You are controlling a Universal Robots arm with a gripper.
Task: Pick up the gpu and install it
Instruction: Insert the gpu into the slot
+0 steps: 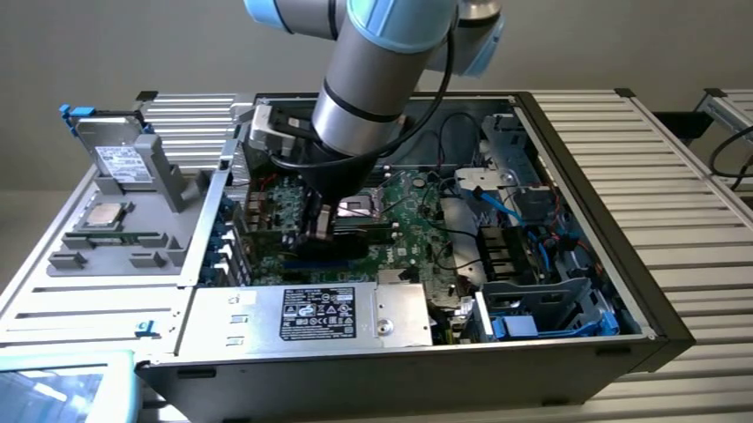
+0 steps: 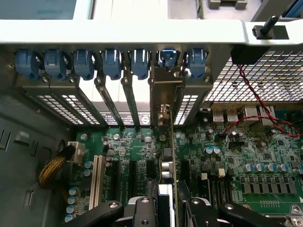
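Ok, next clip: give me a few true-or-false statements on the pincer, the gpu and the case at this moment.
1. The pincer is closed on the gpu, which stands on edge over the motherboard. True.
2. The case has its side panel on. False: it lies open, with the motherboard exposed.
3. The gpu's bracket sits by the row of blue clips. True.
4. A processor lies on the grey tray at the exterior view's right of the case. False: the tray stands at the exterior view's left of it.
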